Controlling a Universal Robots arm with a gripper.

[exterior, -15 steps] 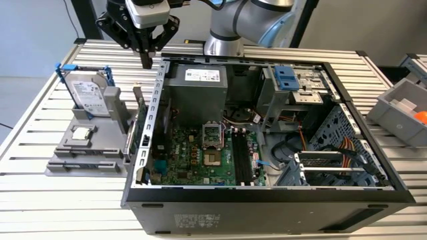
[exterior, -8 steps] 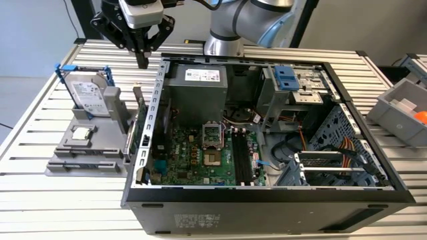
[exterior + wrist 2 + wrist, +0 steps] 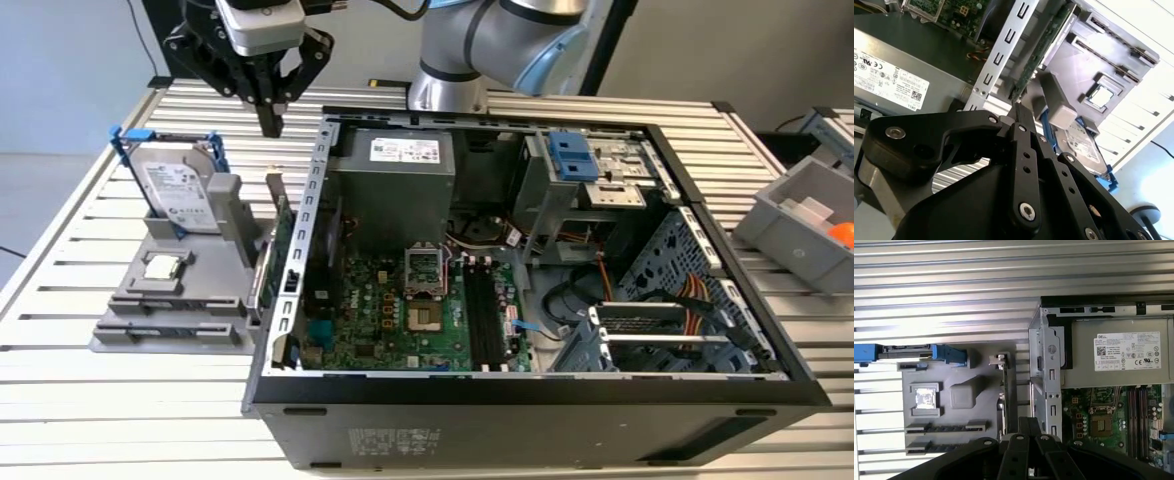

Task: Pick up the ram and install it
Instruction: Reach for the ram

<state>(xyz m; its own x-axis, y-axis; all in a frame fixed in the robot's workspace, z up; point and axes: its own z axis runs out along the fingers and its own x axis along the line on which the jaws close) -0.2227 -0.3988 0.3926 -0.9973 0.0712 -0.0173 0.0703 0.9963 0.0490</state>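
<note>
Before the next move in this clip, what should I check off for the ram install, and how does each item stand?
1. The gripper holds the ram: not ok; it is shut on nothing, outside the case.
2. The ram is located: cannot tell; the gray fixture has two long narrow holders, contents unclear.
3. The long black slots on the motherboard are free: ok, no stick stands in them.
4. The case is open: ok, side off.
5. Clearance from the upright green card: cannot tell; the second wrist view shows the gripper close to its edge.
</note>
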